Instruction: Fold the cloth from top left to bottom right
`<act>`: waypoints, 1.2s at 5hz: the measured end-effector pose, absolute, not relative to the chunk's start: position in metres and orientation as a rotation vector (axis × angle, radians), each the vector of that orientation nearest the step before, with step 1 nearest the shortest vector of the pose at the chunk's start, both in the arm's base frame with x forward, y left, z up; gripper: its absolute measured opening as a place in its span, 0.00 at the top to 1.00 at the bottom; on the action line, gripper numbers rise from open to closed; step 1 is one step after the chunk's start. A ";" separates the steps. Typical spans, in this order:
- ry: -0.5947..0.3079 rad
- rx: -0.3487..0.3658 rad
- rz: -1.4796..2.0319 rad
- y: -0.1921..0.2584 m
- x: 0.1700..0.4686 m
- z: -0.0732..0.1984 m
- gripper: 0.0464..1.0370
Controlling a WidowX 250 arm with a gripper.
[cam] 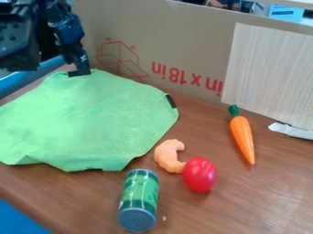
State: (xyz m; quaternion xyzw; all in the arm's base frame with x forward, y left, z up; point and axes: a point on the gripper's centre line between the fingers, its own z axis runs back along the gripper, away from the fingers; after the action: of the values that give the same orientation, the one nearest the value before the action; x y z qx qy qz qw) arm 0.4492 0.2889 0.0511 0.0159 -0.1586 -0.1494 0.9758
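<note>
The black gripper (pixel 79 71) is at the upper left of the camera view, its tip at the upper edge of the green cloth (pixel 92 119). The cloth lies spread on the brown table (pixel 269 196), and from the gripper almost all of it extends toward the camera, to the lower left and the lower right. Its longer direction seems to go across the view, from left to right, so the gripper is at one long side, near the top left, and not at a narrow end. I cannot tell if the gripper is clamped on the cloth or only touches it. For the fold, I think the edge at the gripper must go diagonally over the cloth, down and to the right. On that side the orange shrimp (pixel 166 156) and the green can (pixel 138 201) are near the cloth, so a too long pull could maybe push them.
</note>
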 end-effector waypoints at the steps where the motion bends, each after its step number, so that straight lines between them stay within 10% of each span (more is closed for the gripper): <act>1: -0.290 0.041 -0.313 0.284 0.451 0.039 0.04; 3: -0.257 0.066 -0.295 0.282 0.446 0.034 0.07; 6: -0.270 0.019 -0.250 0.276 0.446 0.035 0.84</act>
State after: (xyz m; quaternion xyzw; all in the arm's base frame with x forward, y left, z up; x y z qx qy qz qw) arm 0.4456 0.2763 0.0349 0.0096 -0.1340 -0.1242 0.9831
